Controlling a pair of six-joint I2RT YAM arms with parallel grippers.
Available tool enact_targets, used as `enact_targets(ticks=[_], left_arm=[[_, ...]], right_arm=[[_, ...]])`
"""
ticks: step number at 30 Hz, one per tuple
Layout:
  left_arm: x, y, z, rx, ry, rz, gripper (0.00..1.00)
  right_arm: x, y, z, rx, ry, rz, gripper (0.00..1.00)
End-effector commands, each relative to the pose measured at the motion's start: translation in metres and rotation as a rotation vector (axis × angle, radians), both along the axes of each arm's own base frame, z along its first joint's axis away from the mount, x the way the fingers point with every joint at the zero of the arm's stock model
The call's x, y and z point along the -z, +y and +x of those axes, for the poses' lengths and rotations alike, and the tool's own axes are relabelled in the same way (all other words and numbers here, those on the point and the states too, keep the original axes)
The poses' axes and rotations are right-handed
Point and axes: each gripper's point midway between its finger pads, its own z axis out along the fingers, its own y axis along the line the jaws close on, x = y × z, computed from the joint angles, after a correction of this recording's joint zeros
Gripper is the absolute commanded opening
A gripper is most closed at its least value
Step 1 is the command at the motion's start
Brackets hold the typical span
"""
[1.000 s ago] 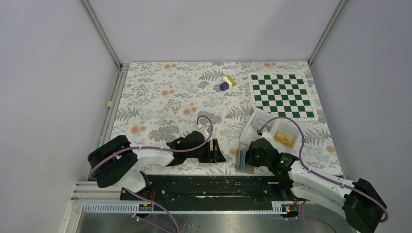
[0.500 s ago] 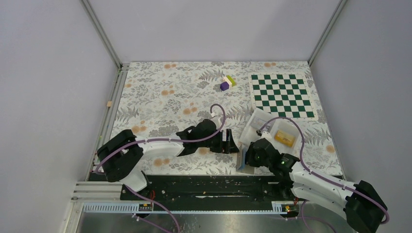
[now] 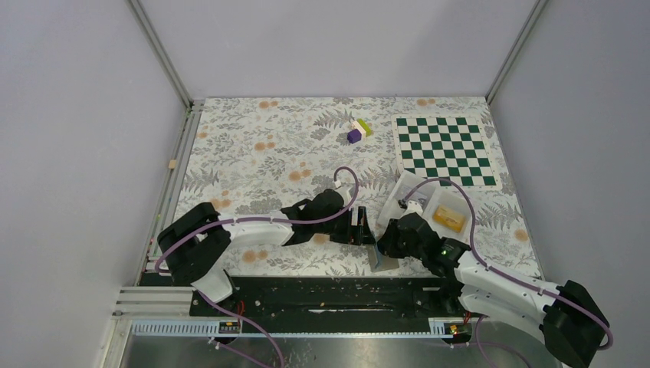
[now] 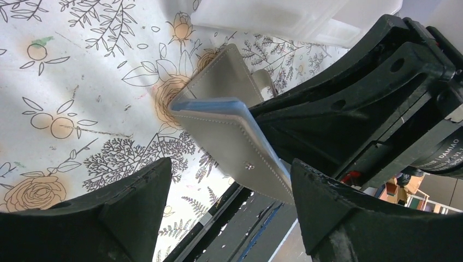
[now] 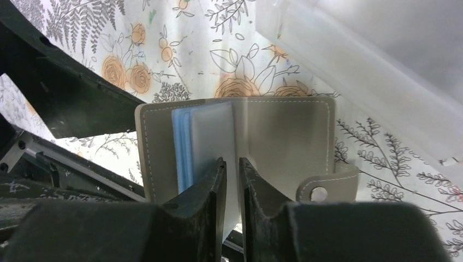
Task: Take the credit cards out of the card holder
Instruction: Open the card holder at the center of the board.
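At the table's (image 3: 253, 153) near edge, beside the clear tray (image 5: 382, 71), the card holder (image 5: 273, 131) gapes half-open, an inner leaf pinched by the right gripper (image 5: 232, 169). The left gripper (image 4: 229, 169) faces it, jaws spread (no card visible); next it must nip a card's edge.

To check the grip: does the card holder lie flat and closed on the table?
No, the right tool holds the card holder half open by an inner leaf.
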Motion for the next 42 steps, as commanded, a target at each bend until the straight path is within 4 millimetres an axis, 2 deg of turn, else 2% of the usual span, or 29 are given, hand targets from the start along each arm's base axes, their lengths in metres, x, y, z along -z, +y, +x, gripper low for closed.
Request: enact_targets(ticks=[1,6,10,14,19,25,30,35,42], left_arm=[[-0.01,-0.005,0.002,0.011,-0.021,-0.022,0.79],[-0.004,0.001,0.0,-0.006,-0.007,-0.003,0.79],[-0.004,0.0,-0.001,-0.013,0.0,-0.03,0.77],[-0.002,0.0,-0.002,-0.009,0.005,-0.04,0.68],[-0.005,0.003,-0.003,-0.017,-0.006,-0.058,0.52],[-0.002,0.004,-0.001,-0.014,-0.001,-0.06,0.51],[-0.005,0.003,-0.001,-0.016,-0.004,-0.079,0.4],[-0.016,0.007,-0.001,-0.024,-0.032,-0.114,0.41],[-0.005,0.011,-0.002,-0.035,-0.02,-0.092,0.36]], right_arm=[[-0.02,0.018,0.006,-0.036,-0.033,0.079,0.21],[-0.031,0.021,0.003,-0.039,-0.043,0.129,0.2],[-0.03,0.019,0.002,-0.035,-0.04,0.129,0.2],[-0.022,0.022,-0.001,-0.044,-0.013,0.134,0.2],[-0.016,0.019,-0.002,-0.027,-0.008,0.135,0.19],[-0.013,0.021,-0.003,-0.038,0.001,0.137,0.19],[-0.006,0.018,-0.004,-0.025,0.01,0.122,0.19],[0.003,0.01,-0.003,0.009,0.014,0.096,0.18],[-0.003,0.014,0.0,0.014,-0.008,0.128,0.18]])
